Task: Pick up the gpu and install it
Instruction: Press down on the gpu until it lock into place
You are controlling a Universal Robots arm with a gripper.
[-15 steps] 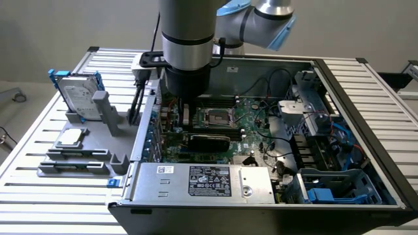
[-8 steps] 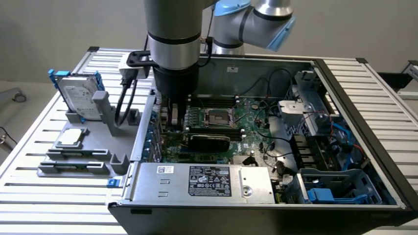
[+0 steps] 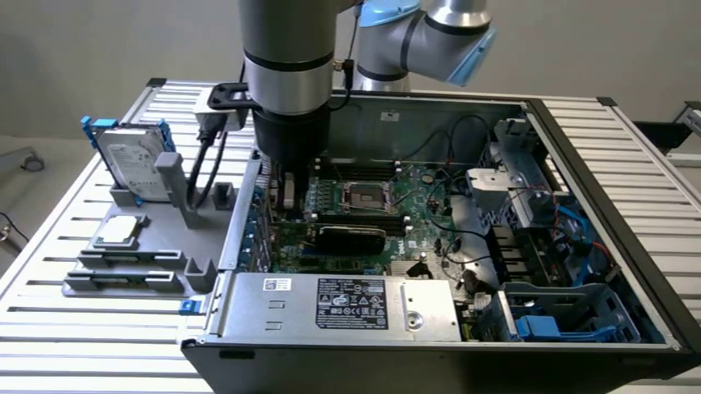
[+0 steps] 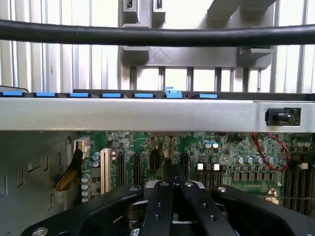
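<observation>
Tool: my tool [image 3: 288, 205] is clenched and hangs low inside the case [image 3: 613, 205], close to the case's rear wall. In the wrist view its jaws [image 4: 172, 189] are pressed together over the slots.
Grip: I cannot tell whether something thin is pinched between the jaws. I judge that they may only be pressing down.
Gpu: the gpu [image 3: 350, 238] stands on edge on the board [image 3: 422, 185] inside the case, black face to the camera, just beside the tool. It looks to be in a slot, but I cannot see whether it is fully seated.
Why upright: a card goes into its slot edge first, so this pose fits the install.
Edges: the rear wall with its blue clips [image 4: 142, 95] is very near the tool.
Room: the power supply [image 3: 340, 304] closes the near side of the case, so free room is mostly upward.
Outside the case: the hard drive [image 3: 131, 168] and the CPU [image 3: 118, 231] sit in the holder on the table [image 3: 66, 328].
</observation>
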